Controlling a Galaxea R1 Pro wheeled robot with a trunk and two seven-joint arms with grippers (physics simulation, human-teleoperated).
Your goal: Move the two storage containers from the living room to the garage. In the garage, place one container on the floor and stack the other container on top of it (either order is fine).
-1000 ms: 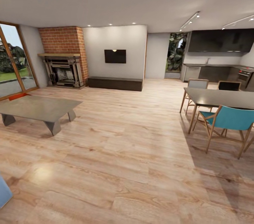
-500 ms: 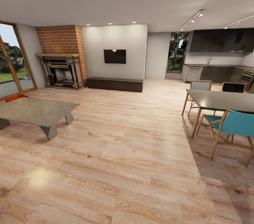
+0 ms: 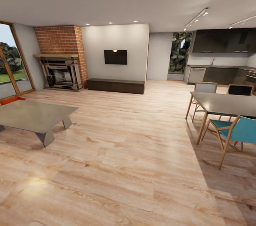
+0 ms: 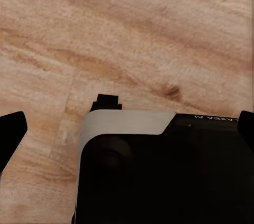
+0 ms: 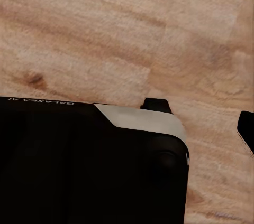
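1. I'm looking across the living room from the head view: light wood-plank floor, a brick fireplace at upper left, a wall TV near the centre, and a dining table with a teal chair at the right edge.
2. A sliver of orange-red shows at the left edge, just behind the low grey-topped coffee table and in front of the glass door. I judge it to be one of the storage containers, but too little shows to be sure, and I can't tell whether both are there.
3. Handling, as I judge it: a rigid, plain-walled open bin should be stiff and light, probably smooth enough to slip. I'd pinch a long wall near its middle, or take the two short ends with both arms.
4. In the left wrist view the left tool hangs over bare planks, its dark fingertips at the frame's opposite edges, so spread wide and holding nothing.
5. The right tool shows one fingertip at the frame's edge, over floor, touching nothing; I can't tell its spread.
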